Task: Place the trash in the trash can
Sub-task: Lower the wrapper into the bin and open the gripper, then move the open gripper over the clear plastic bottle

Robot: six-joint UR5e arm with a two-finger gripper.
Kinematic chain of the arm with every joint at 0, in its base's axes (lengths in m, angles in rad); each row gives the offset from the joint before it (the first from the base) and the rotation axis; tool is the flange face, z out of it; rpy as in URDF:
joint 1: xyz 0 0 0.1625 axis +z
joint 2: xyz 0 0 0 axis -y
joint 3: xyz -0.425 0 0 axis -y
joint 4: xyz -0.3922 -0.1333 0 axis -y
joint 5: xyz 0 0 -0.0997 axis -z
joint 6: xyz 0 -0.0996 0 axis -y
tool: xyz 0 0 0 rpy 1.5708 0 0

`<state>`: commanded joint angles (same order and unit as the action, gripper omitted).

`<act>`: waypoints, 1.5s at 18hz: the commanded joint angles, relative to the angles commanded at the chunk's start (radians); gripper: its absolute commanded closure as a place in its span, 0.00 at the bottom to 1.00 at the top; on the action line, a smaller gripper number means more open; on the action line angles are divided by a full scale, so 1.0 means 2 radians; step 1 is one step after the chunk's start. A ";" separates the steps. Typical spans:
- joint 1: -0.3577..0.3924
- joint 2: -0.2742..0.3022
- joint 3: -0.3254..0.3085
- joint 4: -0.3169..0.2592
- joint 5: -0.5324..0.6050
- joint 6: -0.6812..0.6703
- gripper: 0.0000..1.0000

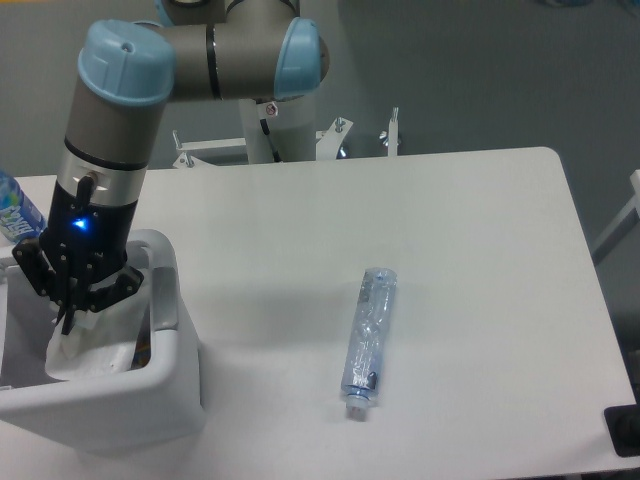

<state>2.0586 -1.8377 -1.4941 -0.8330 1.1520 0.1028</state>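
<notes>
Gripper (68, 318): fingers clamped on the flat white plastic pouch (88, 352), inside the white rectangular plastic bin (150, 400) (9 o'clock side of table).
Slim clear bluish plastic bottle (368, 340): lying at table centre, cap toward 6 o'clock.

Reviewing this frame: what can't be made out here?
- Bottom of the bin: hidden by its walls and the white pouch.
- Gripper jaws: whether they grip the pouch is unclear, dark fingers overlap it.
- Labelled bottle at the left edge: cut off by the frame and the arm.
- Clear bottle: contents unreadable, too small.
</notes>
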 joint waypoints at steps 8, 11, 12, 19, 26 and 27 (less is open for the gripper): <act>0.000 0.009 0.000 -0.002 0.034 0.030 0.00; 0.000 0.015 0.003 -0.001 0.038 0.032 0.00; 0.002 0.018 0.005 -0.001 0.038 0.033 0.00; 0.055 0.052 0.029 0.001 0.070 0.029 0.00; 0.143 0.045 0.067 0.004 0.102 0.033 0.00; 0.150 0.044 0.065 0.004 0.103 0.032 0.00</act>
<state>2.3591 -1.7487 -1.3637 -0.8253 1.3576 0.1672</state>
